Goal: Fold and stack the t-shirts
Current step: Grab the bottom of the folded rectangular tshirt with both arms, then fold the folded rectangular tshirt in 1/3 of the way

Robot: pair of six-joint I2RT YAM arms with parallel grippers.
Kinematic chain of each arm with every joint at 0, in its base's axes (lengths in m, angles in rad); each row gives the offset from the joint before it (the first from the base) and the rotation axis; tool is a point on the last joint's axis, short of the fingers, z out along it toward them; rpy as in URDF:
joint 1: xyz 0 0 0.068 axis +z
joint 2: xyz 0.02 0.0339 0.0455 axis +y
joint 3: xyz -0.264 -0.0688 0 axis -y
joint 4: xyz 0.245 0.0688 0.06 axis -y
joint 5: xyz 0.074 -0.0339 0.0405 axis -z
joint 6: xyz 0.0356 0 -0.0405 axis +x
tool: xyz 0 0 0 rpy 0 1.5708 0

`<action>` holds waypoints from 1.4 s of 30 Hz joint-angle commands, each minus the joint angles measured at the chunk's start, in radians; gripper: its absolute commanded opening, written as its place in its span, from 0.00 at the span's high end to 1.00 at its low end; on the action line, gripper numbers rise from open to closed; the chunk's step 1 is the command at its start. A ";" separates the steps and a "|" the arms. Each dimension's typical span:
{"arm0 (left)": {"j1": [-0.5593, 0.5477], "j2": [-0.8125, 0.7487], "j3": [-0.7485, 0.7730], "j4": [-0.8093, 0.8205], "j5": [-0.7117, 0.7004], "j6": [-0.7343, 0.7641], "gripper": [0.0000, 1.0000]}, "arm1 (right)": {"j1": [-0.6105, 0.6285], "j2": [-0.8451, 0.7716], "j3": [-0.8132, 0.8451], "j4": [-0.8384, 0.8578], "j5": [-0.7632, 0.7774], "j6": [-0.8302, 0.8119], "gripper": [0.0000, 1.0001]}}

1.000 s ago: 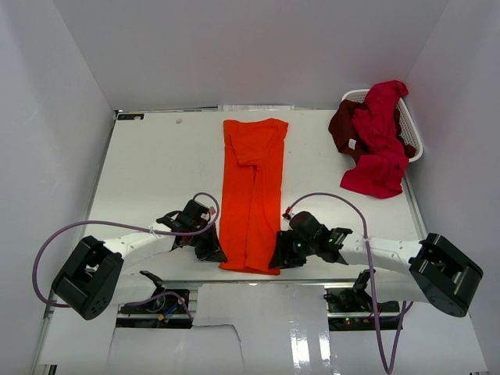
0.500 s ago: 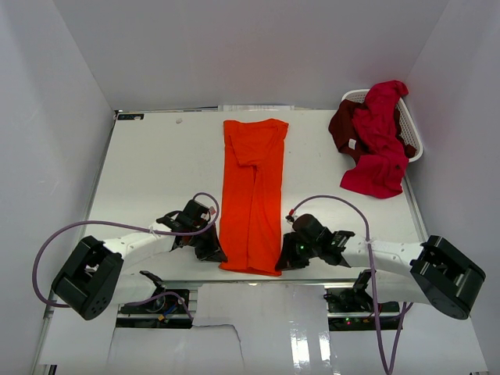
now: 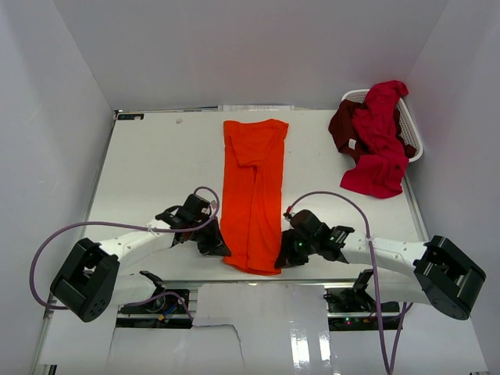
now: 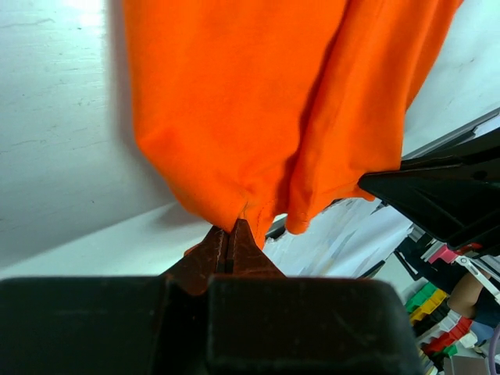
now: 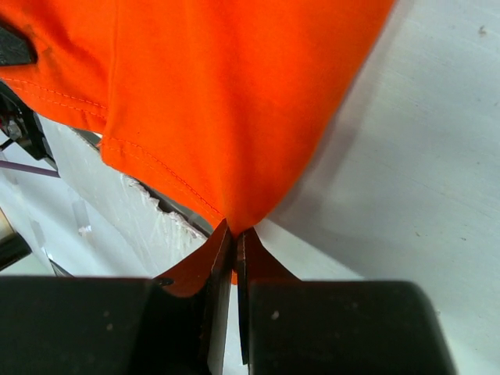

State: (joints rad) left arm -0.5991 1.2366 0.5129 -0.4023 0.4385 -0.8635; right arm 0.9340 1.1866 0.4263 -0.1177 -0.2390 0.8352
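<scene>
Pinched hem, orange t-shirt (image 3: 251, 195) (maybe lifted)

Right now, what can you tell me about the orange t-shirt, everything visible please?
The orange t-shirt is bright, soft cloth, folded lengthwise into a narrow strip lying on the white table, collar end far from the arms. The left gripper pinches its near left corner, the right gripper its near right corner, both shut.

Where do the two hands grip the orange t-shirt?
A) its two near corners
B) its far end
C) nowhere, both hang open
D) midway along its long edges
A: the wrist views show the left hand and right hand each shut on a near corner of the orange t-shirt.
</scene>
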 commanded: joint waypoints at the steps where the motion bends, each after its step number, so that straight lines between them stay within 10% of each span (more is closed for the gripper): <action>1: -0.005 -0.029 0.047 -0.027 0.014 -0.005 1.00 | -0.001 -0.019 0.057 -0.030 -0.009 -0.019 0.92; 42: 0.190 -0.071 0.045 -0.069 0.108 0.021 1.00 | -0.136 0.027 0.203 -0.108 -0.102 -0.169 0.92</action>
State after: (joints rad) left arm -0.4145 1.1709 0.5186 -0.4793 0.5190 -0.8505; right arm 0.8116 1.1969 0.5816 -0.2234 -0.3130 0.6964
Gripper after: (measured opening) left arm 0.014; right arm 0.086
